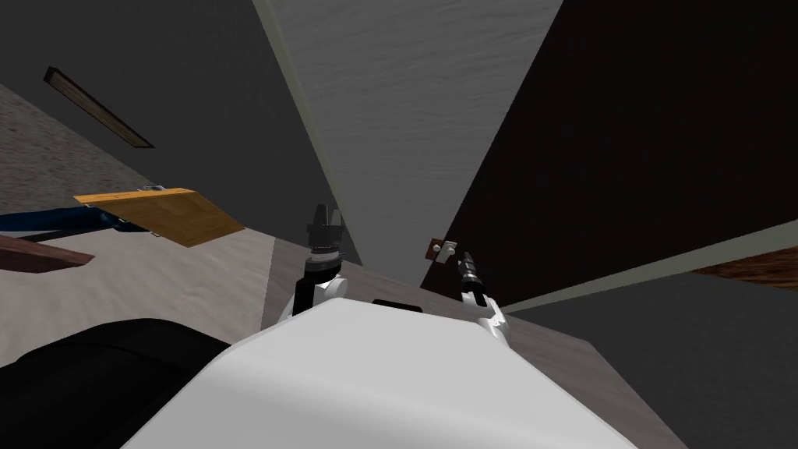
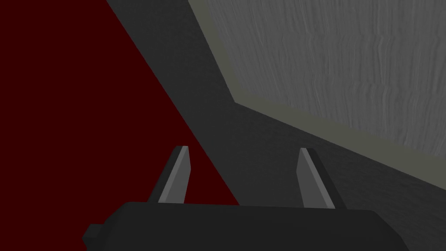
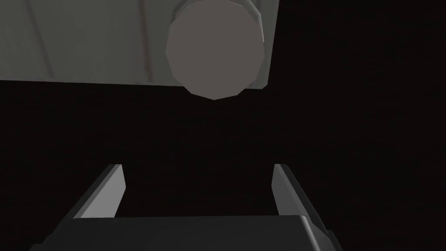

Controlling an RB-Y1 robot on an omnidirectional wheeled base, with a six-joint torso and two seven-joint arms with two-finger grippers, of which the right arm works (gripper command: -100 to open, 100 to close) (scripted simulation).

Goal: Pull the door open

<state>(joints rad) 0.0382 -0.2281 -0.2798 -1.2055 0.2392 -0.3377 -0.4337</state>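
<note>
Right gripper, blades apart, near faceted round grey knob.

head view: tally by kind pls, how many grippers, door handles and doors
grippers: 2 (left gripper, right gripper, both open)
door handles: 2 (handle, just ahead of the right gripper, not gripped; second knob on a brown plate, just left of it)
doors: 2 (dark door, grey door beside it)
total: 6
</note>
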